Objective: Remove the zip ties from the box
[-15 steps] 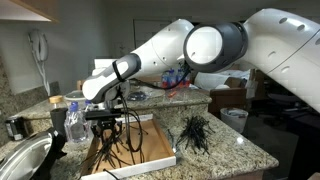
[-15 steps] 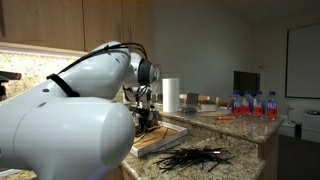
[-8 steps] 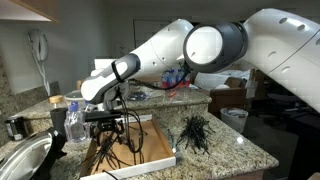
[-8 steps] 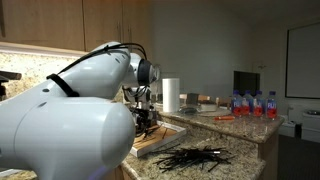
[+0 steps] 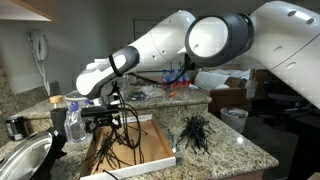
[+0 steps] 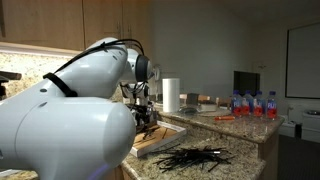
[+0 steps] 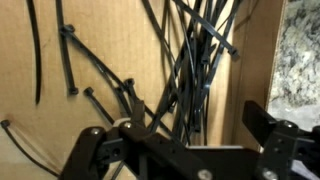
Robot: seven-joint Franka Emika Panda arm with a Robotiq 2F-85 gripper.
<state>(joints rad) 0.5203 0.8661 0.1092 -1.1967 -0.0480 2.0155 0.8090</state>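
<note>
The box lies on the granite counter, with a brown cardboard bottom and low white sides. It also shows in an exterior view as the box. A tangle of black zip ties rests in it, some strands reaching up toward my gripper. In the wrist view the zip ties fan across the cardboard below my gripper, whose fingers stand wide apart and grip nothing. A separate spiky bunch of zip ties lies on the counter outside the box, and shows again as the bunch.
A paper towel roll stands behind the box. Water bottles line the far counter. A clear plastic bottle and a round metal object sit beside the box. The counter edge runs close to the bunch.
The jaws have spread from partly closed to wide open. The gripper has lifted slightly above the box, and the zip ties stay in the box.
</note>
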